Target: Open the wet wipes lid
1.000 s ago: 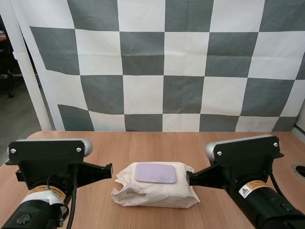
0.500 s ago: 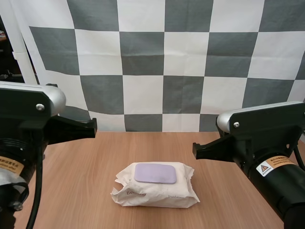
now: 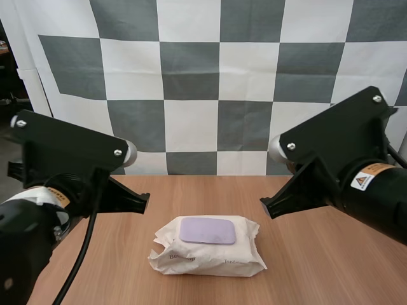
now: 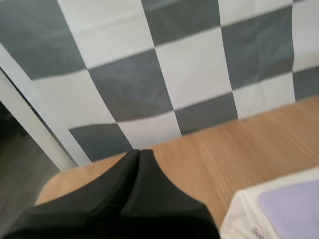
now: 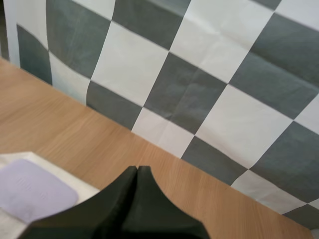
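Both were closed, empty: left gripper (image 3: pixel 144 204) at 10 o'clock of wet wipes pack (image 3: pixel 210 259), right gripper (image 3: pixel 264 208) at 2 o'clock. The lid (image 3: pixel 207 230) lay flat; probably best to pin the pack and pry the lid's edge.

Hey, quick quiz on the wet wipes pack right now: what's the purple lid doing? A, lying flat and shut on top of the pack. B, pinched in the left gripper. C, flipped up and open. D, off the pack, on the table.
A: the purple lid lies flat on top of the wet wipes pack, while the left gripper and right gripper hang to either side of it, each shut on nothing.
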`<state>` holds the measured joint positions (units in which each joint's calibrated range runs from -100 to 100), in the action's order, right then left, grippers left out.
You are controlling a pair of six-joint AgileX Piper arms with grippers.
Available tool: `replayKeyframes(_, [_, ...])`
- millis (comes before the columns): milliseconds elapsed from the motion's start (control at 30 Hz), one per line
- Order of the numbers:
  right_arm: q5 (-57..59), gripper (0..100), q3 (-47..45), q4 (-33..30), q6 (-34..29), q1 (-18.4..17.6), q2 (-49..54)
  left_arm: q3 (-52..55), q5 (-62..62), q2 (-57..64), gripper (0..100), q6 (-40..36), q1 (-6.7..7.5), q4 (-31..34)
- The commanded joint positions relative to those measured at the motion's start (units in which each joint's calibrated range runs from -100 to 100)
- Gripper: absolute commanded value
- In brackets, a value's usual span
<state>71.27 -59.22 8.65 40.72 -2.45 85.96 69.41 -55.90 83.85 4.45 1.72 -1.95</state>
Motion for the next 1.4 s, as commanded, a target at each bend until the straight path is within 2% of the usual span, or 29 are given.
replayKeyframes(0, [14.52,2,1.82,0.96,1.41,0.00,-4.96,-0.04,-10.28,-7.64,0,21.56,0.02,-6.29])
replayKeyframes(33, [16.38,13,2.39,1.39,1.73,0.00,-6.07,-0.04,-12.03,-8.98,3,22.87,0.02,-8.50])
replayKeyframes(67, [18.61,30,3.00,1.82,2.20,0.00,-7.38,-0.04,-13.34,-10.06,9,24.11,0.02,-10.28])
replayKeyframes(100, [20.28,52,3.49,2.46,2.53,0.00,-8.50,-0.04,-14.84,-10.81,19,25.25,0.02,-12.03])
replayKeyframes(133, [21.08,77,3.83,2.60,2.53,0.00,-9.33,-0.04,-16.35,-11.57,33,26.21,0.02,-13.50])
replayKeyframes(167, [21.55,97,4.11,2.48,2.53,0.00,-9.77,-0.04,-17.98,-12.17,49,26.67,0.02,-14.25])
replayKeyframes(200, [21.74,100,4.09,2.02,2.53,0.00,-10.29,-0.04,-19.11,-12.80,72,26.67,0.02,-14.36])
replayKeyframes(233, [21.74,100,4.09,1.62,2.79,0.00,-10.41,-0.04,-20.71,-13.19,98,26.67,0.02,-14.54])
replayKeyframes(267, [21.74,100,4.09,1.61,3.73,0.00,-10.45,-0.04,-21.97,-13.33,100,26.67,0.02,-14.54])
replayKeyframes(400, [21.35,100,4.09,3.38,6.97,0.00,-10.45,0.09,-24.49,-13.44,100,28.69,0.02,-13.74])
replayKeyframes(567, [18.16,100,4.09,4.51,9.35,0.00,-10.55,4.86,-24.07,-13.44,100,38.84,0.02,-16.67])
replayKeyframes(767, [17.40,100,4.09,4.64,11.97,0.00,-11.32,10.63,-15.15,-14.15,100,47.22,0.02,-18.37])
replayKeyframes(933, [17.10,100,4.09,4.75,13.00,0.00,-15.02,10.73,-12.41,-20.79,100,51.31,0.02,-21.12])
replayKeyframes(1067, [15.68,100,4.09,4.75,13.00,0.00,-17.42,10.73,-6.92,-28.02,100,54.36,0.02,-25.82])
replayKeyframes(1367, [14.37,100,4.09,4.64,13.48,0.00,-19.43,11.05,-3.22,-41.27,100,61.79,0.02,-35.48])
